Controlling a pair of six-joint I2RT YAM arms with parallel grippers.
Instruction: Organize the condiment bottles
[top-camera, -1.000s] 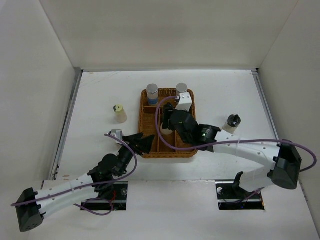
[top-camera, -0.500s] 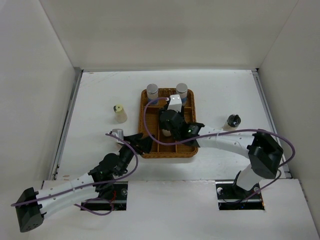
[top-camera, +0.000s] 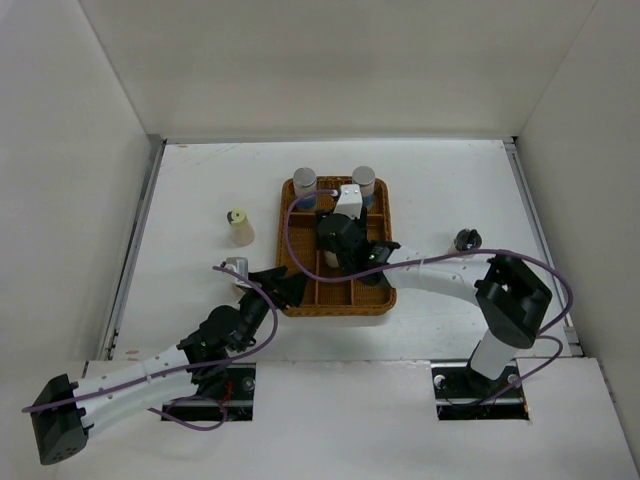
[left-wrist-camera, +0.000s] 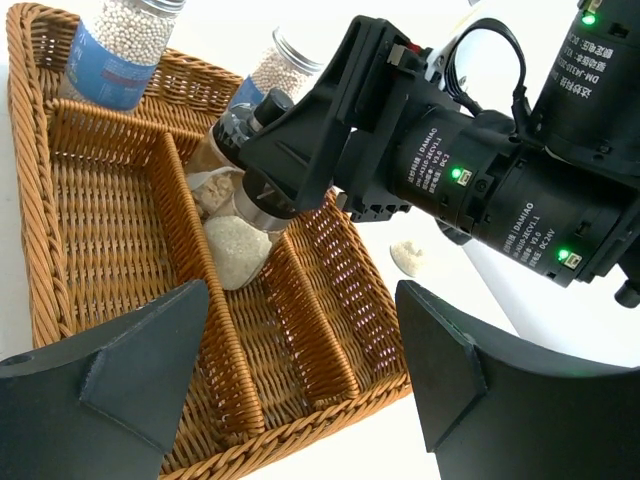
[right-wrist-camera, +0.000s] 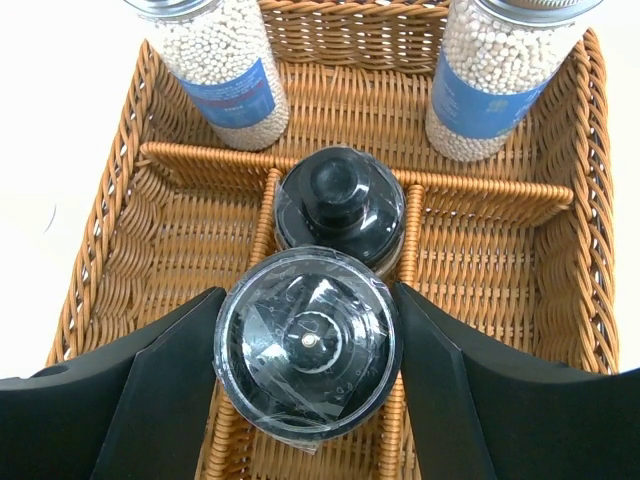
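The right gripper (right-wrist-camera: 309, 295) grips a black-lidded shaker (right-wrist-camera: 306, 345) in the middle compartment of the wicker tray (right-wrist-camera: 590, 200), close in front of a second black-topped jar (right-wrist-camera: 340, 200). Two blue-labelled jars (right-wrist-camera: 228, 80) (right-wrist-camera: 495, 80) stand in the tray's back compartment. The left gripper (left-wrist-camera: 300, 295) is spread and empty at the tray's near left corner, with a chrome-topped shaker (top-camera: 235, 267) beside it. A cream shaker (top-camera: 238, 228) stands left of the tray and a dark-capped shaker (top-camera: 466, 240) right of it.

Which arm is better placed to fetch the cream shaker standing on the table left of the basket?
Left. The left gripper is open and empty, on the same side of the basket as the cream shaker. The right gripper is shut on a black-topped shaker at the middle compartment.
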